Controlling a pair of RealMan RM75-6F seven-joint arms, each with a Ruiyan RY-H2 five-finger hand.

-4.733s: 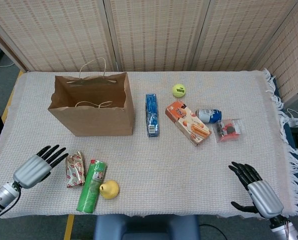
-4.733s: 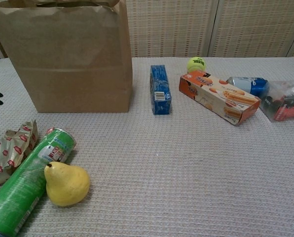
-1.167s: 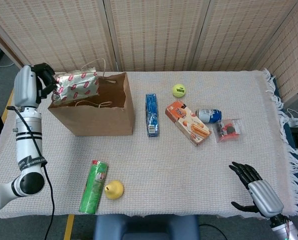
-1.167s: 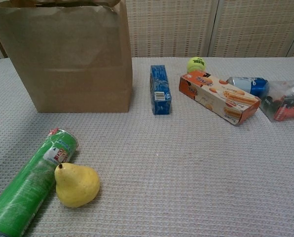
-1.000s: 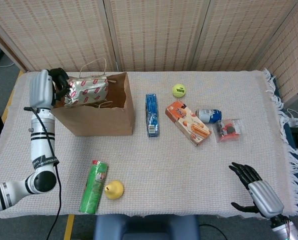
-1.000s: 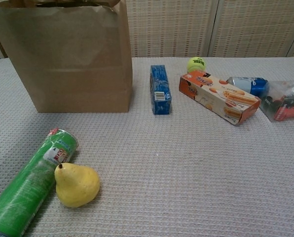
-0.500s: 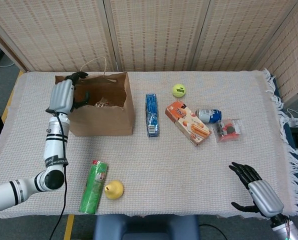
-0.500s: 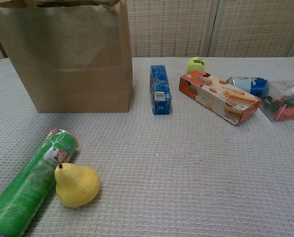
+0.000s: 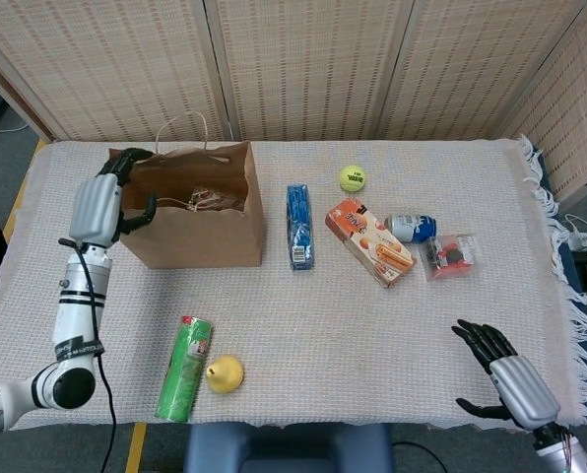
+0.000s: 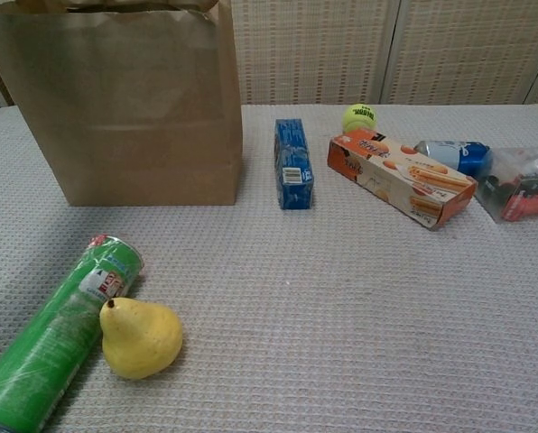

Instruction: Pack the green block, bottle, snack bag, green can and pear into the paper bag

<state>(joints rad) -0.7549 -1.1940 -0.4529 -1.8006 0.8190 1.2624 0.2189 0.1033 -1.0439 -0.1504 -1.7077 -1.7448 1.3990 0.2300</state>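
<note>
Woven screens back the counter [image 9: 323,325], which has a whitish knit cloth over it, and the paper bag [image 9: 190,212] stands open at its far left with the snack bag [image 9: 207,200] down inside. The left hand [image 9: 101,202] hangs at the bag's left edge holding nothing, fingers loosely curled but apart. The green can [image 9: 180,367] lies touching the pear [image 9: 222,373] near the front edge, and the right hand [image 9: 505,379] rests spread and empty at the front right.

My left hand [image 9: 103,204] is up at the left of the head view, arm rising from the lower left corner, fingers loosely curled and apart with nothing in them. My right hand [image 9: 505,372] sits low in the lower right corner, fingers spread, holding nothing. Chest view shows neither hand.
</note>
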